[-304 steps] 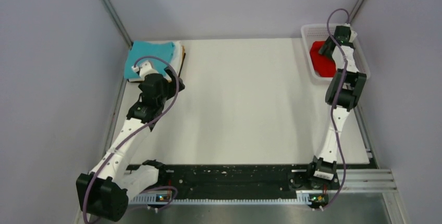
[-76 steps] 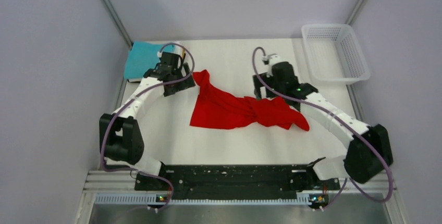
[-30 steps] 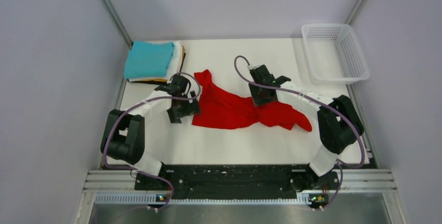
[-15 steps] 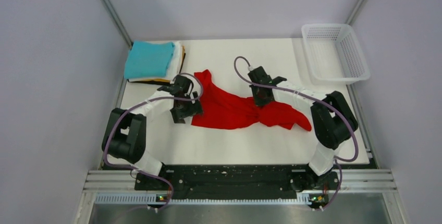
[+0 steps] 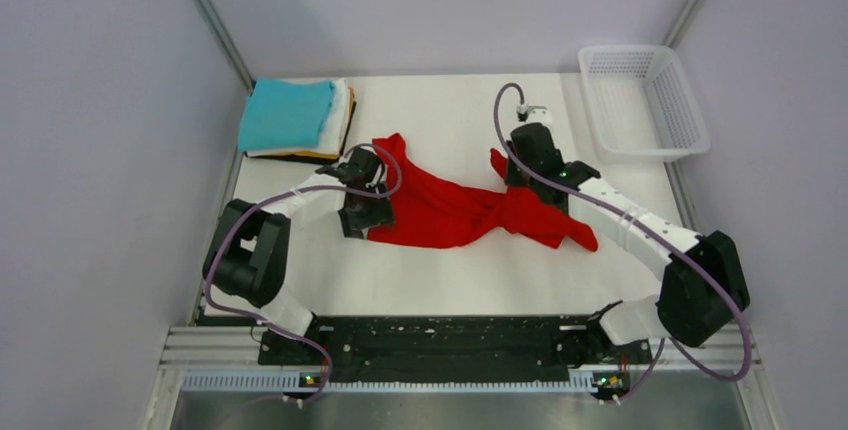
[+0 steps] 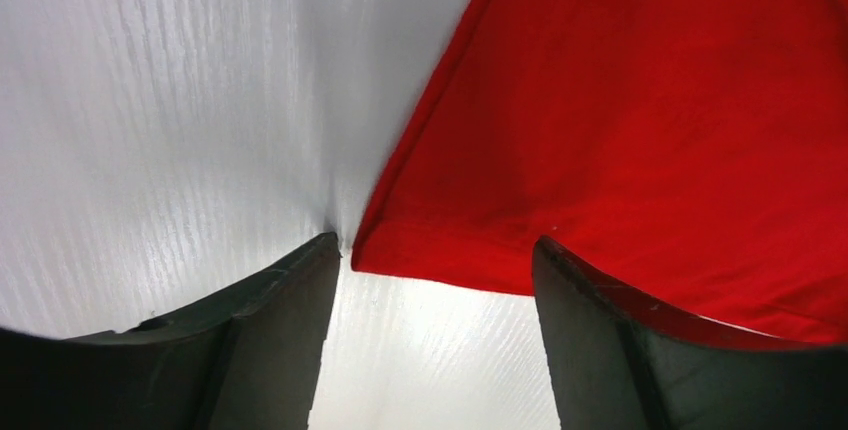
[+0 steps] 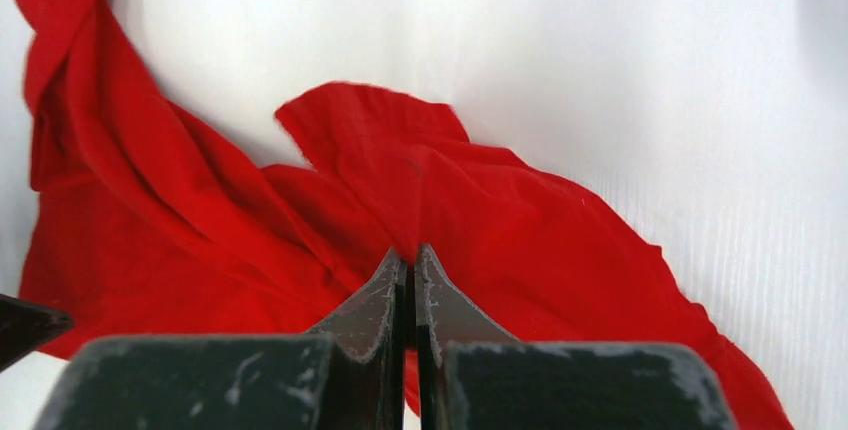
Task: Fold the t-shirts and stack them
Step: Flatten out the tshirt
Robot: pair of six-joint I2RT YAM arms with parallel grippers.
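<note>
Top view first: the red t-shirt (image 5: 440, 212) is lying bunched and twisted across the middle of the table (image 5: 450, 280), with plenty of bare white surface sitting open in front of it and behind it. The folded stack (image 5: 290, 118), teal on top, is sitting in the far left corner, well apart from the red one. The white basket (image 5: 690, 115) is sitting at the far right edge. The left end effector (image 5: 360, 225) is hanging right at the shirt's near-left corner. The right end effector (image 5: 520, 178) is sitting over the twisted bit middle-right, where a flap of red is poking up beside it.

Left wrist cam: the left end effector (image 6: 435, 250) is standing released, its two dark fingers (image 6: 250, 340) straddling the hemmed corner of the shirt, one over bare table, the other over cloth. The side edge is running diagonally up and away.

Right wrist cam: the right end effector (image 7: 411, 255) is clenched, tips pressing together and pinching a ridge of the red t-shirt. Wrinkled cloth is spreading out on both sides, with bare table beyond its far edge.
</note>
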